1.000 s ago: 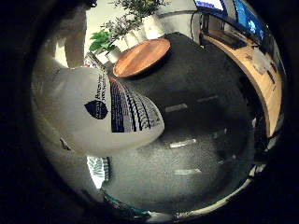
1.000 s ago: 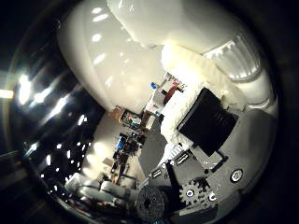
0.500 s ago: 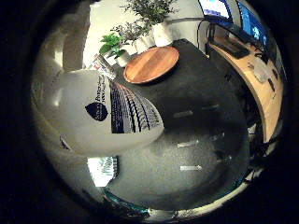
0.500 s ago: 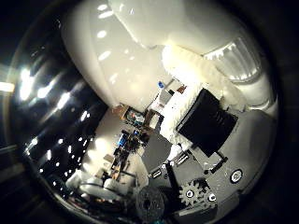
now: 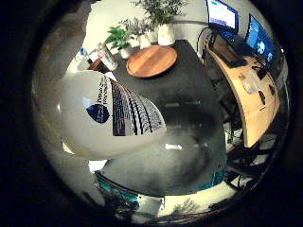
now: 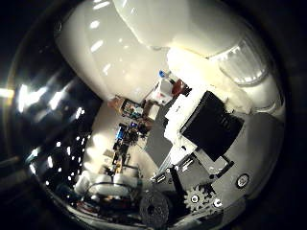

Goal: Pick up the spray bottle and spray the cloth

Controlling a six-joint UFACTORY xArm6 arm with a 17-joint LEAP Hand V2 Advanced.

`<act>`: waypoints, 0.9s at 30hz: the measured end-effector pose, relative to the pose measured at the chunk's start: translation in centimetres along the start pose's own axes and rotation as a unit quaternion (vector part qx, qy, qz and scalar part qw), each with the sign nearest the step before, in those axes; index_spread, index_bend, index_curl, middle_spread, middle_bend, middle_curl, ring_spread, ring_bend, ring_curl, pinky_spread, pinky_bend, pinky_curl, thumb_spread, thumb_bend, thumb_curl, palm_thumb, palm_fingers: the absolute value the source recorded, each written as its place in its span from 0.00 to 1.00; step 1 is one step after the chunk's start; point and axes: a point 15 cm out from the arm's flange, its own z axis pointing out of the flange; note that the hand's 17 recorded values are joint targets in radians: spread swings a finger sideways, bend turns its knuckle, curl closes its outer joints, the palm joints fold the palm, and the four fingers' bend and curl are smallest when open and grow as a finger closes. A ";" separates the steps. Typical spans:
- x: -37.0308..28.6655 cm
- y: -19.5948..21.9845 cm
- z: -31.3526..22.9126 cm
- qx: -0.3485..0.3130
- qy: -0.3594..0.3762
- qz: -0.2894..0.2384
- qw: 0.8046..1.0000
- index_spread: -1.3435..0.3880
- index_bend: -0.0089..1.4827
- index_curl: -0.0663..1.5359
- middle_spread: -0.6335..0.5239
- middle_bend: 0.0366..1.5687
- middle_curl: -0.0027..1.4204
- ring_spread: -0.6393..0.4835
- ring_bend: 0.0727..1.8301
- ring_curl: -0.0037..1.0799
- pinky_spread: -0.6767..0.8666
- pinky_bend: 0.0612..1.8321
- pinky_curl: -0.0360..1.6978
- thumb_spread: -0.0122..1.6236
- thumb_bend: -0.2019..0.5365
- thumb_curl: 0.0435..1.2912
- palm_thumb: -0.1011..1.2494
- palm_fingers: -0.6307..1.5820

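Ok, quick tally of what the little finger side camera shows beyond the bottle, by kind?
Spray bottle: 1, close to the palm
Round wooden tray: 1, on the dark table
Potted plants: at least 2, exact count unclear
Monitors: 2, on the wooden desk
Total: at least 6

Only the rounded white body of the spray bottle (image 5: 109, 118) in view, trigger and nozzle cut off or hidden behind that body, label print beside its dark emblem too small to read. Cloth not identifiable: pale patch (image 5: 97, 165) just under the bottle too blurred to name, teal-edged item (image 5: 123, 191) beyond it likewise unclear. Hand (image 6: 206, 129) pressed against the bottle, fingertips hidden round the white curve, grasp not confirmable; clutter (image 6: 127, 134) beyond the bottle too small to make out.
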 end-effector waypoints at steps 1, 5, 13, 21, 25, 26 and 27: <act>-0.4 0.1 -0.6 -0.009 0.005 -0.003 1.000 0.62 0.72 0.59 0.41 0.82 0.58 0.37 0.73 0.70 0.30 0.57 0.76 0.77 0.26 0.45 0.74 0.79; -2.2 0.5 -2.8 -0.041 0.018 -0.013 0.999 0.62 0.73 0.58 0.41 0.82 0.58 0.37 0.73 0.71 0.30 0.57 0.77 0.78 0.26 0.45 0.74 0.79; -6.2 1.1 -5.1 -0.093 0.030 -0.030 0.995 0.63 0.74 0.56 0.41 0.83 0.57 0.37 0.72 0.72 0.29 0.57 0.78 0.79 0.26 0.45 0.74 0.79; -8.7 0.0 -5.8 -0.106 0.047 -0.038 0.993 0.63 0.76 0.55 0.41 0.83 0.57 0.37 0.72 0.72 0.29 0.56 0.78 0.79 0.26 0.44 0.75 0.79; -10.2 -0.1 -5.5 -0.143 0.061 -0.048 0.987 0.63 0.76 0.55 0.41 0.84 0.56 0.36 0.72 0.73 0.29 0.57 0.79 0.79 0.26 0.45 0.75 0.79; -10.5 0.1 -5.3 -0.162 0.068 -0.052 0.983 0.63 0.76 0.55 0.41 0.84 0.56 0.36 0.72 0.73 0.29 0.57 0.79 0.79 0.26 0.45 0.75 0.79; -10.7 0.2 -5.3 -0.175 0.076 -0.054 0.980 0.63 0.76 0.55 0.41 0.84 0.56 0.36 0.72 0.73 0.29 0.57 0.79 0.79 0.26 0.45 0.75 0.79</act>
